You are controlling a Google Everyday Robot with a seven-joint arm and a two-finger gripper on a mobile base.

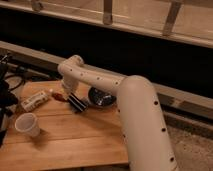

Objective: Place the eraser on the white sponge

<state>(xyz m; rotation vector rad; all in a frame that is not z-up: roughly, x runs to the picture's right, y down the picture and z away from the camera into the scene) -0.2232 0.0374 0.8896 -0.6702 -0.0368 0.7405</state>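
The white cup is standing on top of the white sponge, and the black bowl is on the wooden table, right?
Not quite. The camera view shows the white cup standing on the wooden table, nearer the camera than the white sponge and apart from it. The black bowl is on the table, beside the gripper.

White robot arm (137,107) over a light wooden table (75,147)
Its gripper (70,94) hangs left of centre, above the table, with the off-white oblong sponge (34,101) further left and a round black bowl (102,97) to the right.
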